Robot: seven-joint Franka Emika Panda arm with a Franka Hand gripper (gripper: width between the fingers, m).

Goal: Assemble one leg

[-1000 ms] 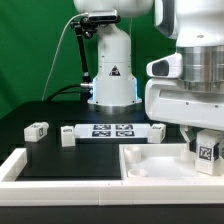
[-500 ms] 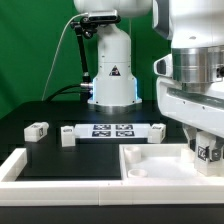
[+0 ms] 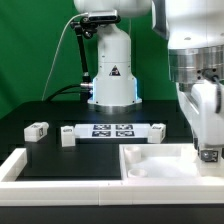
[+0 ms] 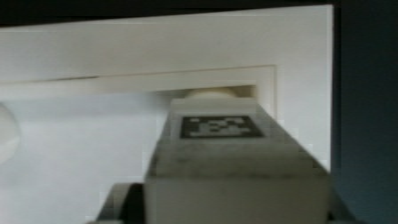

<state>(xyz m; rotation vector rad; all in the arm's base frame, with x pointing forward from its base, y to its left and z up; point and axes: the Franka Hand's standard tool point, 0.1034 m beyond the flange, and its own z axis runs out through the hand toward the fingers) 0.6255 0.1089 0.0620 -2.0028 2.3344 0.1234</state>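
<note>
We've turned at the wrist — a second ago the leg's tag faced the exterior view, and now the gripper [image 3: 207,152] shows its side and hides part of the leg there. The wrist view picks it up: the leg [image 4: 228,150], tag up, runs out from between the fingers, clamped, its far end sitting at the inner corner of the large square piece [image 3: 160,160]. We read that as turning the leg to screw it in. Three more legs lie by the marker board [image 3: 112,129] — untouched.
</note>
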